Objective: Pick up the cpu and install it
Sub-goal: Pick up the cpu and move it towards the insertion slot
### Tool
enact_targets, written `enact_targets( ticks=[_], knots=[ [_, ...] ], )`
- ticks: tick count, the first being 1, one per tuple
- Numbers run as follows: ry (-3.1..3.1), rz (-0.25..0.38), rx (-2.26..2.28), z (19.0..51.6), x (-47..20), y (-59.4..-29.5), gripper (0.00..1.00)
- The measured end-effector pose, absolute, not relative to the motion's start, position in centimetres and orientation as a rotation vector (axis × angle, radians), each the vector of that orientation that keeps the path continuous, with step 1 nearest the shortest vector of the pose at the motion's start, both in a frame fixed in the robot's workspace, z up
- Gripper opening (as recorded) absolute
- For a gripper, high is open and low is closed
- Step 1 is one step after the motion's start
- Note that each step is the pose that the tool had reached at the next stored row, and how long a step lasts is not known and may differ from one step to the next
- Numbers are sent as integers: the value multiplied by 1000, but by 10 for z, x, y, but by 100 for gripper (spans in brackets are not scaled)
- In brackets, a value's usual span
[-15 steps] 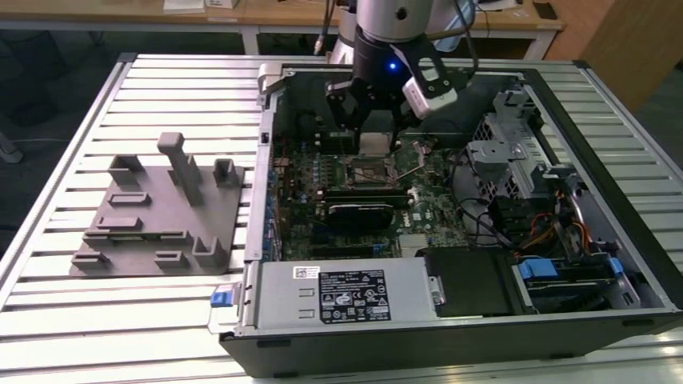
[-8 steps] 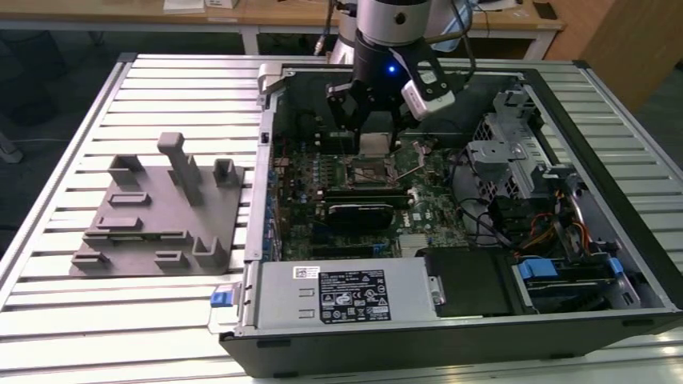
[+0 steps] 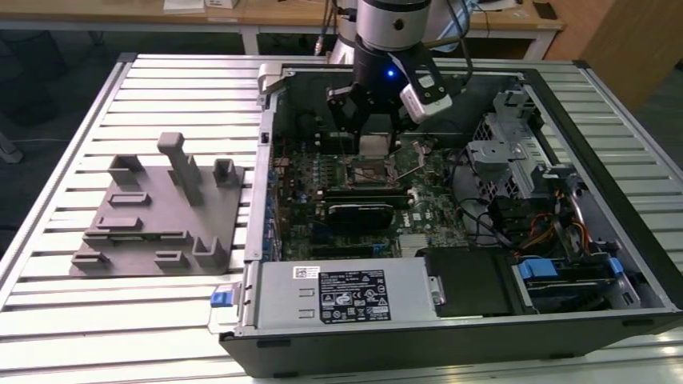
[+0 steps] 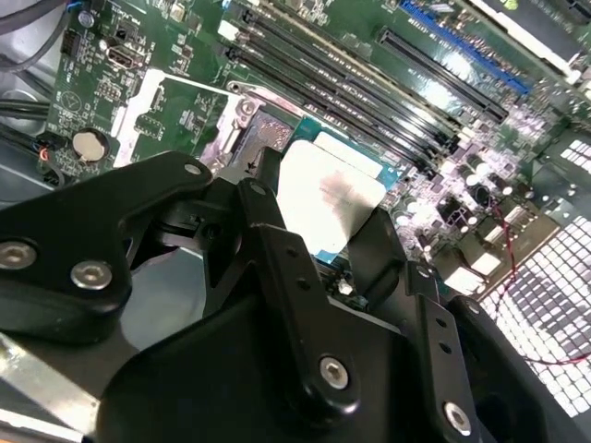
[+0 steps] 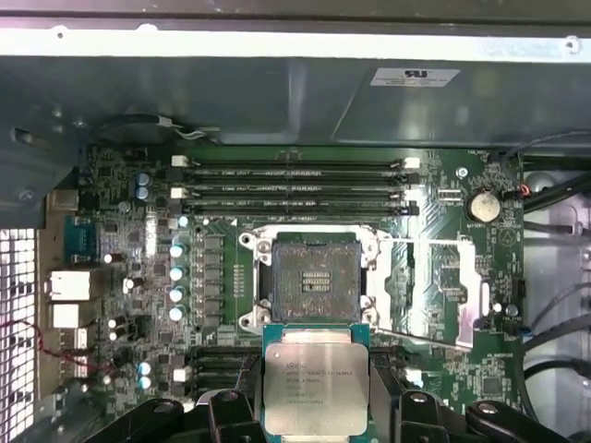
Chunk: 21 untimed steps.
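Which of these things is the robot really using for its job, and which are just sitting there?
For the job:
- the cpu, gripped in the claw
- the empty black socket

Just lying about:
- the grey plastic holder block on the table
- the power supply
- the memory slots
- the coin battery

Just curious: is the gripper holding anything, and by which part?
The gripper holds the flat square silvery-grey metal-topped cpu by two opposite side edges.
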<state>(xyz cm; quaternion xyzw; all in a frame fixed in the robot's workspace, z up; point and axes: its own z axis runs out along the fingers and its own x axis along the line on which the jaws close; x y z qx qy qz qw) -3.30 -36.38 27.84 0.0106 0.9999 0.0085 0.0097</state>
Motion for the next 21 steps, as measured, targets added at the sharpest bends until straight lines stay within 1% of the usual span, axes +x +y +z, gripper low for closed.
enact_targets(
  ticks=[21],
  knots=[
    [3122,27,34,257,-32,-341,54]
  ],
)
